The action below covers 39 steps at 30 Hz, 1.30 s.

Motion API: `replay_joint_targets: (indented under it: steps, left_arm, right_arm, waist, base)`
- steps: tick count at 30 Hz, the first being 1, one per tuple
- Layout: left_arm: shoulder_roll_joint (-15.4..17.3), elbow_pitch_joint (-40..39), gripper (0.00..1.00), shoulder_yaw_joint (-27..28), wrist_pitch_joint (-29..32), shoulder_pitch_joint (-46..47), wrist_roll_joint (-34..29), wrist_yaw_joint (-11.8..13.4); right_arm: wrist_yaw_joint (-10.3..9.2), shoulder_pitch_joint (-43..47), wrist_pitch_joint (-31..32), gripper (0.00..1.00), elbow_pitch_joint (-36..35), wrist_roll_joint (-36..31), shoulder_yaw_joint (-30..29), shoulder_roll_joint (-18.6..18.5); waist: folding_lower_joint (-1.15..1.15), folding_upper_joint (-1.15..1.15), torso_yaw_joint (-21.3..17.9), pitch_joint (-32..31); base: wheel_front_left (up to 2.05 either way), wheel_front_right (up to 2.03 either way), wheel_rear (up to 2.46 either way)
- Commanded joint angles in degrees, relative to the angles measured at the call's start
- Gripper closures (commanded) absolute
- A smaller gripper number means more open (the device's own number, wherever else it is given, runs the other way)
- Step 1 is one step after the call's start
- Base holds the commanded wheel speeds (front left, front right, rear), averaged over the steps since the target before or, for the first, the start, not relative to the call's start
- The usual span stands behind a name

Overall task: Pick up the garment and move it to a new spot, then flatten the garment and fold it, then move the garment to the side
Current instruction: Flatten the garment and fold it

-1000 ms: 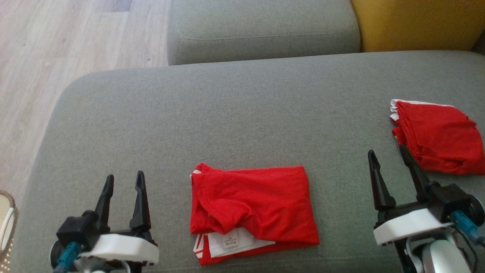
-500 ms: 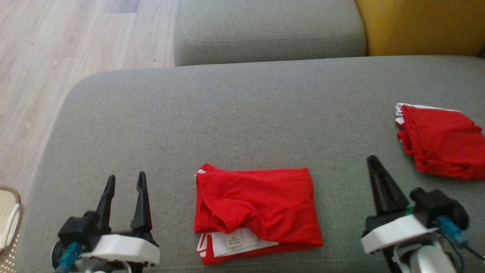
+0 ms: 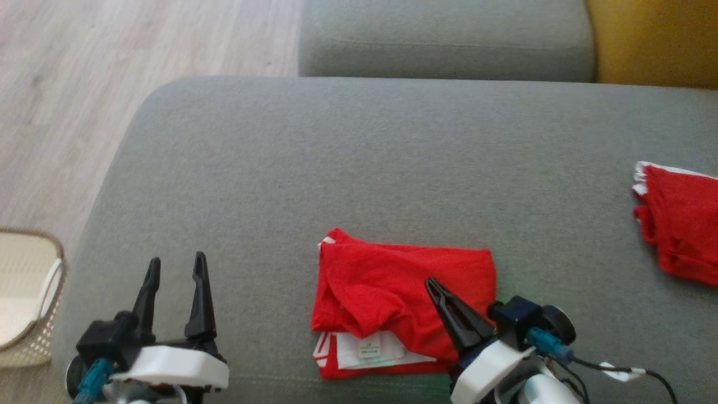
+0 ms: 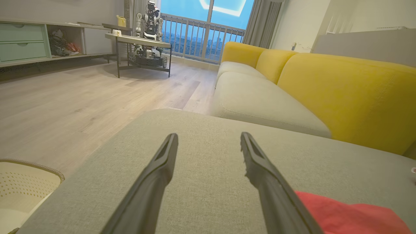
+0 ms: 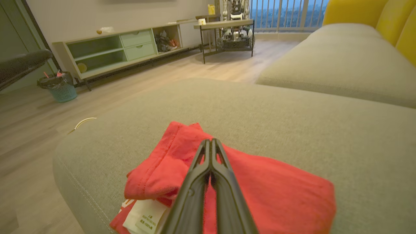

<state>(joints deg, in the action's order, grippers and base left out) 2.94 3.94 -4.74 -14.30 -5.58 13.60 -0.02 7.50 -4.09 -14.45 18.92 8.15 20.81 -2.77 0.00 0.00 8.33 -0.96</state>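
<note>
1. Red garment (image 3: 392, 280) lies folded in a rough rectangle on the grey seat cushion (image 3: 336, 157), near the front edge, approx ctr of head view. Top ply is rumpled at the left. White care label (image 3: 370, 350) pokes out along the near edge.
2. Right gripper (image 3: 431, 282): fingers pressed together, nothing btwn them. It hangs over the garment's right half w/ tips pointing across the cloth. Whether the tips touch the fabric: can't tell.
3. Left gripper (image 3: 176, 259): jaws apart, empty, over bare cushion well left of the garment.
4. Handling (judgement): thin knit, so light, limp, no stiffness. Plies will likely slide on each other, and the fold opens if you lift only the top one. The cushion weave probably drags, so a push would bunch the cloth rather than slide it.
5. Where to grip (judgement): you must spread the right jaws first. Pinch through all plies at the right edge or near-right corner, not the loose left flap. Put the left gripper on the opposite edge if you want the stack kept flat.
6. Stage (judgement): fold looks nearly done, but the rumpled top ply still needs smoothing out over the label before the move to the side. A second red bundle (image 3: 679, 224) sits at the far right of the cushion, well apart. A cream basket (image 3: 28, 231) stands on the floor off the left end.
</note>
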Motion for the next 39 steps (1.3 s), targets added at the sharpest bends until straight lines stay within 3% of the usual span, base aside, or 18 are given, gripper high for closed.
replay_joint_targets:
  steps: [1, 10, 15, 27, 32, 39]
  left_arm:
    - [-0.1, -2.1, 0.0, 1.9, -0.7, 3.1, -0.6, -0.2]
    - [-0.1, -1.3, 0.0, 1.6, -0.7, 4.4, -0.6, -0.8]
    - [-0.1, -0.8, 0.0, 1.6, -0.7, 4.8, -0.6, -0.9]
    - [-0.1, -0.9, 0.0, 1.5, -0.7, 4.7, -0.4, -0.5]
    - [-0.1, -1.3, 0.0, 1.5, -0.7, 4.1, -0.5, -0.3]
    - [-0.1, -2.4, 0.0, 2.1, -0.7, 3.5, -0.2, 0.3]
  right_arm:
    - [-0.01, -3.2, -0.4, 1.0, -0.3, 0.6, 1.6, -0.1]
    - [-0.01, -8.4, -0.1, 1.0, 12.5, 2.5, 3.8, -0.1]
    - [-0.01, -9.6, 0.4, 1.0, 16.6, 6.9, 9.3, -0.1]
    - [-0.01, -13.7, 0.5, 1.0, 22.4, 14.9, 18.7, -0.1]
    - [-0.01, -15.2, -0.3, 1.0, 21.6, 15.5, 13.8, -0.1]
    - [-0.01, -13.6, -0.5, 1.0, 14.2, 9.2, 1.0, -0.6]
  waist:
    - [0.0, 0.0, 1.7, 1.3]
    - [0.0, 0.0, 7.2, 3.9]
    - [0.0, 0.0, 9.0, 4.0]
    - [0.0, 0.0, 8.4, 3.1]
    - [0.0, 0.0, 5.7, 1.5]
    - [0.0, 0.0, 1.6, -0.5]
  base:
    - [0.0, 0.0, 0.0]
    - [0.0, 0.0, 0.0]
    - [0.0, 0.0, 0.0]
    - [0.0, 0.0, 0.0]
    - [0.0, 0.0, 0.0]
    - [0.0, 0.0, 0.0]
